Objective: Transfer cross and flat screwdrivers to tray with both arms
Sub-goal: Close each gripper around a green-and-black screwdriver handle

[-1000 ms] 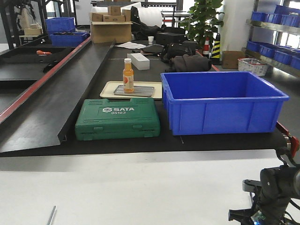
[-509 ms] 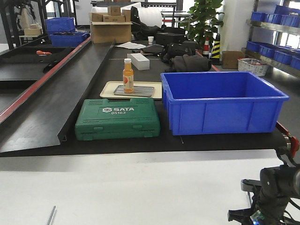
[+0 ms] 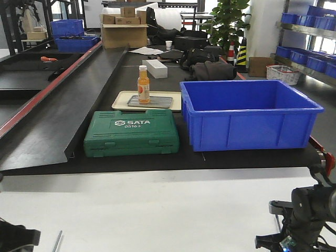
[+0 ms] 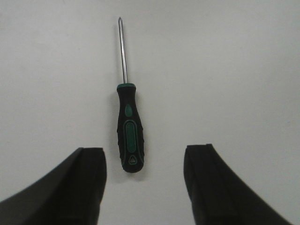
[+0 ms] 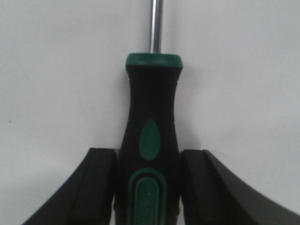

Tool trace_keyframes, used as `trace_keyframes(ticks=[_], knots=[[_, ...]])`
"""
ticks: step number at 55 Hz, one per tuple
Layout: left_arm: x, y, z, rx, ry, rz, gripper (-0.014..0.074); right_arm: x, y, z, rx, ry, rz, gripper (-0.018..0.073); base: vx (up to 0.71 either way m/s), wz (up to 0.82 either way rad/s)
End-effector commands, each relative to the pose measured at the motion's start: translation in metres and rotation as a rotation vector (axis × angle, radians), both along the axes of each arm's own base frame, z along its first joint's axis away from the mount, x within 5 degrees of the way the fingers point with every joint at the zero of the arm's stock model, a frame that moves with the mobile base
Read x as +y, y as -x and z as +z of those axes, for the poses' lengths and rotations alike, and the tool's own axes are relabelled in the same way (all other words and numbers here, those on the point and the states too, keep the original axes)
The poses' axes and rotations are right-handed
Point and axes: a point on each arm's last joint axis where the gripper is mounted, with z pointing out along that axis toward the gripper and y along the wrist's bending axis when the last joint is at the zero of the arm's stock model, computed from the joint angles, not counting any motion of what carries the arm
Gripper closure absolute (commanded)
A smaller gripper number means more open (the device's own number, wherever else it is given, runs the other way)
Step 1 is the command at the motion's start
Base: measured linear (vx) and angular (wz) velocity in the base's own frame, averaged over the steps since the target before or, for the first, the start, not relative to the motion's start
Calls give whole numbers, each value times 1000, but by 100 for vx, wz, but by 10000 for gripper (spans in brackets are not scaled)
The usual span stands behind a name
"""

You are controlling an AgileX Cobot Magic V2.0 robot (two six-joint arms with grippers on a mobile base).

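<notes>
A screwdriver [image 4: 130, 136] with a black and green handle lies on the white table, shaft pointing away. My left gripper [image 4: 145, 157] is open, and the handle's butt end lies just ahead of its fingertips, untouched. In the front view this gripper [image 3: 16, 237] shows at the bottom left, beside the thin shaft [image 3: 56, 240]. A second screwdriver [image 5: 151, 103] lies with its handle between the fingers of my right gripper [image 5: 149, 159], which press on both sides. The right arm [image 3: 304, 220] is at the bottom right. I cannot tell which screwdriver is cross. The tray is out of view.
Beyond the white table runs a black bench with a green SATA case [image 3: 132, 133], a deep blue bin [image 3: 247, 113] and a beige tray [image 3: 122, 97] holding an orange bottle [image 3: 143, 84]. Shelves, boxes and a plant stand further back.
My left gripper has come into the front view at the bottom left corner. The right arm stays put.
</notes>
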Motion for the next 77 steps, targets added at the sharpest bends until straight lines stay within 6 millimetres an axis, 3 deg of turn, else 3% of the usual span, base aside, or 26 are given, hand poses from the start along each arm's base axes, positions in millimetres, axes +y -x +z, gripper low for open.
trace_keyframes(ticks=[1,18,40,51,65,72,77], knots=[[-1,-23,-2,-30,8,19,101,-1,-4,18,-45,12,17,567,0,0],[-4,-54,-71,136,-13,24,104,-2,-3,17,-32,13,17,567,0,0],[-4,-66,-120,231,-28,30,104,-2,-2,16,-24,14,16,567,0,0],[-5,-73,-131,281,-32,28,104,-2,-3,17,-28,13,16,567,0,0],[-7,-90,-124,306,-40,1,108,-2,-2,17,-24,14,16,567,0,0],[-7,-88,-126,335,-46,-12,148,-2,-2,17,-26,14,16,567,0,0],[-7,-87,-126,346,-55,-18,223,-2,-2,17,-27,14,16,567,0,0]])
